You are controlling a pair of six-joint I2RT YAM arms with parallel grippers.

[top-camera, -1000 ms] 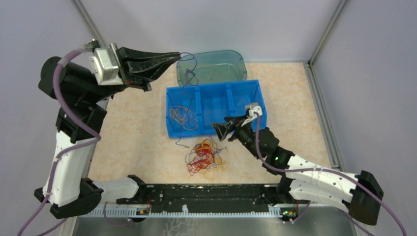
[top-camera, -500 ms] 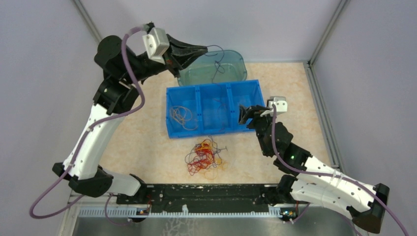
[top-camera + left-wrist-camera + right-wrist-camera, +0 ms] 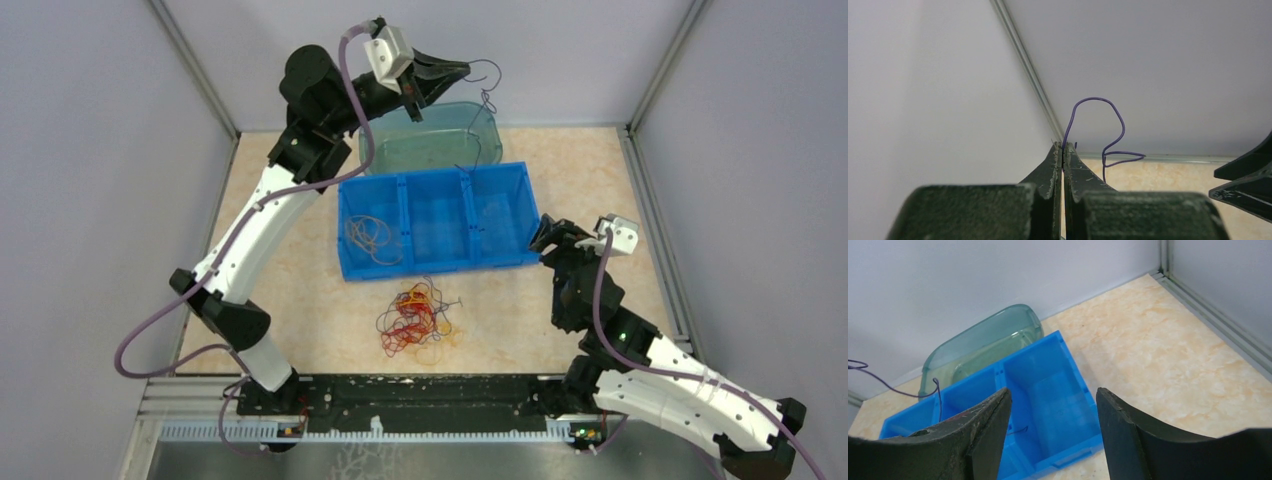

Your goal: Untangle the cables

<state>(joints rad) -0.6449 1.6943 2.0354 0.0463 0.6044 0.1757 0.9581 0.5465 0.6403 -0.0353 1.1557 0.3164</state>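
From above, we see the left arm (image 3: 255,215) stretched high toward the back wall, its jaws closed on a thin purple strand (image 3: 487,97) that dangles over the green tub (image 3: 430,150). The clump of cables (image 3: 413,320), red, orange and dark, lies on the counter (image 3: 290,270) just in front of the blue bin (image 3: 440,265), well apart from both arms. Pale loops (image 3: 368,236) lie in the bin's left compartment. The right arm (image 3: 600,310) holds its jaws beside the bin's right end.

In the left wrist view, the jaws are pressed together on the purple strand (image 3: 1098,100), which curls up from the tips.

In the right wrist view, the jaws gape wide and hold nothing. They hang over the blue bin (image 3: 1073,372), with the green tub (image 3: 978,340) behind it. At the left, the purple strand (image 3: 883,382) drops toward the bin.
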